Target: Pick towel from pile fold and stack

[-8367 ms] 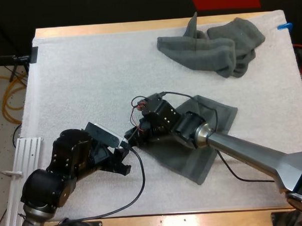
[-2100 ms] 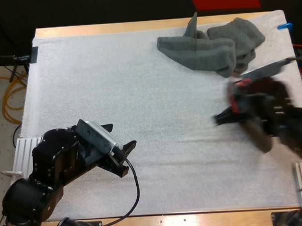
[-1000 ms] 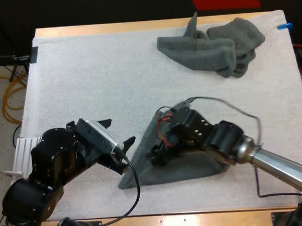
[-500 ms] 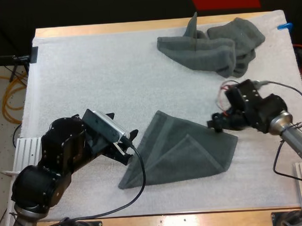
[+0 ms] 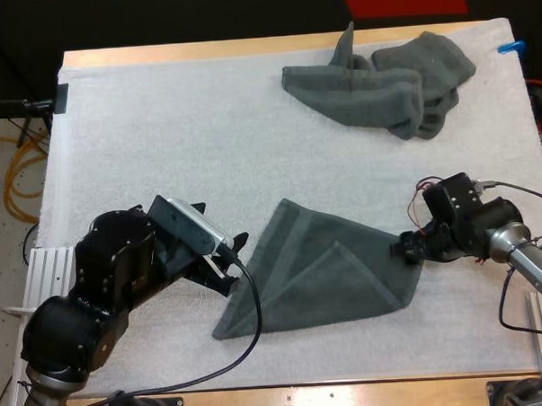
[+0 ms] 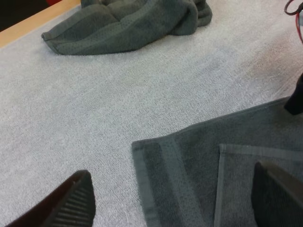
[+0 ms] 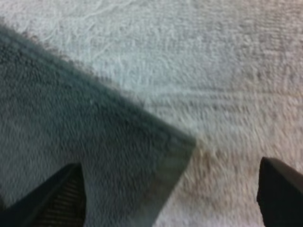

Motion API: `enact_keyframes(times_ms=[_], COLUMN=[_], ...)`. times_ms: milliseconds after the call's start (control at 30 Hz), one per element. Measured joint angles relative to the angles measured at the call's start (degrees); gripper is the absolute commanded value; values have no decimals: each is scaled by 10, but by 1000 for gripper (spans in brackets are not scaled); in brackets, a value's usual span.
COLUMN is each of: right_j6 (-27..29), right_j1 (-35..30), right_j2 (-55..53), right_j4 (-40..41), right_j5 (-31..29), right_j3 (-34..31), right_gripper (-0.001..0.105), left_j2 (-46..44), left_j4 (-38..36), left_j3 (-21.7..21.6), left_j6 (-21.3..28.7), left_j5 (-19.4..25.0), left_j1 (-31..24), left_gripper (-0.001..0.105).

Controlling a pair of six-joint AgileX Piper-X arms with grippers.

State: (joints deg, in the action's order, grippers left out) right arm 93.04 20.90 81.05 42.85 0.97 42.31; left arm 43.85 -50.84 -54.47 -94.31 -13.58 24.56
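Flat towel (image 5: 319, 277) lies spread on the white mat (image 5: 160, 127) at about 5 o'clock from the mat's centre, one layer lapped over another, its hem lines plain in the left wrist view (image 6: 199, 170). You see no change in its outline against half a second ago. The crumpled pile (image 5: 383, 81) sits at 1 o'clock on the mat near the table's (image 5: 201, 51) far edge, well apart from the flat towel and unmoved through all the earlier frames. Your right gripper (image 5: 406, 248) is now at the flat towel's 3 o'clock corner; half a second ago it hung a little toward 11 o'clock from there, and earlier it was over the towel's left part. The right wrist view puts that corner (image 7: 94, 156) between its fingers (image 7: 173, 187), which stand wide apart and clamp nothing. Whether they touch the cloth you cannot tell. Your left gripper (image 5: 222, 225) sits just beside the flat towel's 9 o'clock edge, much where it was half a second ago. In its wrist view the two fingers (image 6: 175, 189) are spread wide with the towel's near corner between them, gripping nothing, and the pile (image 6: 128, 23) lies beyond at 12 o'clock.
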Motion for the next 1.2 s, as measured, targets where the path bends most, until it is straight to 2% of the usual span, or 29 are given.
enact_keyframes(times_ms=[267,367,433,667,867,933,1033,1200], right_j6=[0,0,0,0,0,3,15,22], right_j1=[0,0,-1,-2,-2,-2,0,0], right_j2=[61,63,64,67,68,68,50,-5], right_j4=[-27,-27,-28,-34,-44,-40,-17,28], right_j5=[13,13,10,17,25,26,26,15], right_j3=[2,3,4,4,4,4,4,4], right_gripper=[69,54,37,0,0,0,0,0], left_j2=[0,0,0,0,8,23,60,154], left_j4=[-6,-17,-18,-18,-18,-18,-12,29], left_j3=[0,0,0,0,0,0,0,0], left_j6=[0,0,0,0,0,0,5,6], left_j5=[0,0,0,0,-1,-15,-40,-47], left_j1=[0,0,0,0,0,0,0,0], left_gripper=[66,66,66,66,66,66,66,66])
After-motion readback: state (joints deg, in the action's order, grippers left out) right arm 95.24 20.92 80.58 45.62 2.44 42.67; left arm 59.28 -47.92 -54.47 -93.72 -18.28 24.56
